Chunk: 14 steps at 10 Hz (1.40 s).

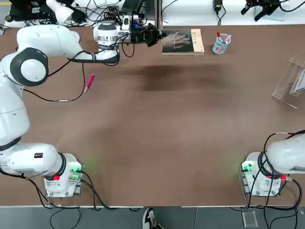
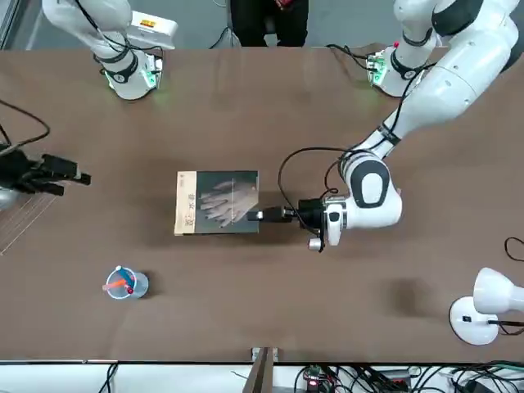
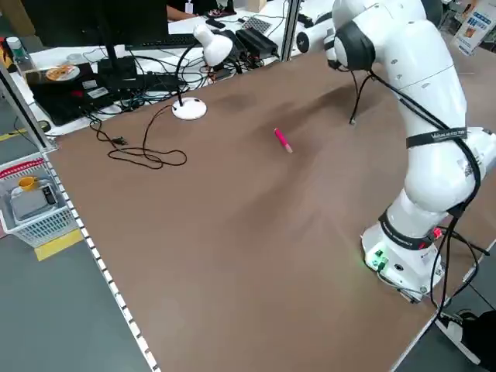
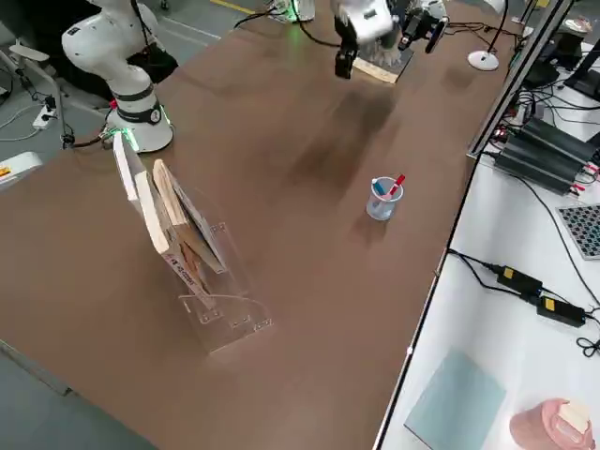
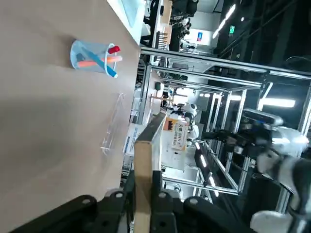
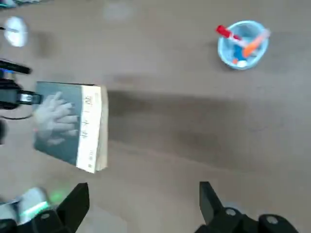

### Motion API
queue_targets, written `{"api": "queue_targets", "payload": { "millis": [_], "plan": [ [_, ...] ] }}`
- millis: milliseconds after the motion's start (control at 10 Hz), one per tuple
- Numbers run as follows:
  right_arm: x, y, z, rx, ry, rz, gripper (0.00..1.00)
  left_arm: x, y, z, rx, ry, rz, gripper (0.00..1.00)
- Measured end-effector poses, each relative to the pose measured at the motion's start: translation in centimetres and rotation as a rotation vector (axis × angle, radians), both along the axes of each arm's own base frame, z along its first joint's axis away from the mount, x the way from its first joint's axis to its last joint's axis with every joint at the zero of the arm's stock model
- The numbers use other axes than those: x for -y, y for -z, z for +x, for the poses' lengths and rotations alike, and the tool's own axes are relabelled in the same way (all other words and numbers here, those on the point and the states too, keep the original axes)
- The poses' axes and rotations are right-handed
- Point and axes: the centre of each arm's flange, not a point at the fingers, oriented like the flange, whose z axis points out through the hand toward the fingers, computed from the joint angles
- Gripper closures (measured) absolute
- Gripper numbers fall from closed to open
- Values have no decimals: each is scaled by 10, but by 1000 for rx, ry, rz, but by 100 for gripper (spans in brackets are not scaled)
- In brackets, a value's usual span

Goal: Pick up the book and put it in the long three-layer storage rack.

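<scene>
Nearest the overhead camera, the two arm bases. Far across the counter (image 1: 157, 133), left gripper (image 1: 155, 35) with jaws clamped tight on the book's (image 1: 181, 42) edge, book lifted clear. Beside it, pen cup (image 1: 221, 44). Clear rack (image 1: 291, 78) well apart at the right edge. Right gripper (image 6: 141, 204) raised, jaws wide, empty.

Thin dark grey-green book (image 1: 182, 41), pale hand image, tan edge strip, clamped at one edge in the left gripper (image 1: 158, 37). Clear acrylic rack (image 4: 192, 258) stands well apart from it.
</scene>
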Motion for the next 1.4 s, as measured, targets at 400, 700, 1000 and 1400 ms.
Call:
{"api": "queue_targets", "payload": {
  "millis": [400, 700, 1000, 1400],
  "plan": [
    [20, 57, 20, -107, 72, 286, 0, 4, 0, 0, 2, -6, 5, 100],
    [16, 110, 19, -216, 135, 441, 0, 4, 0, 0, 2, -7, 6, 100],
    [13, 162, 10, -309, 194, 541, 0, 6, -1, -1, 3, -6, 6, 100],
    [1, 200, 0, -348, 252, 678, 0, 6, -1, 0, 4, -8, 5, 100]
  ]
}}
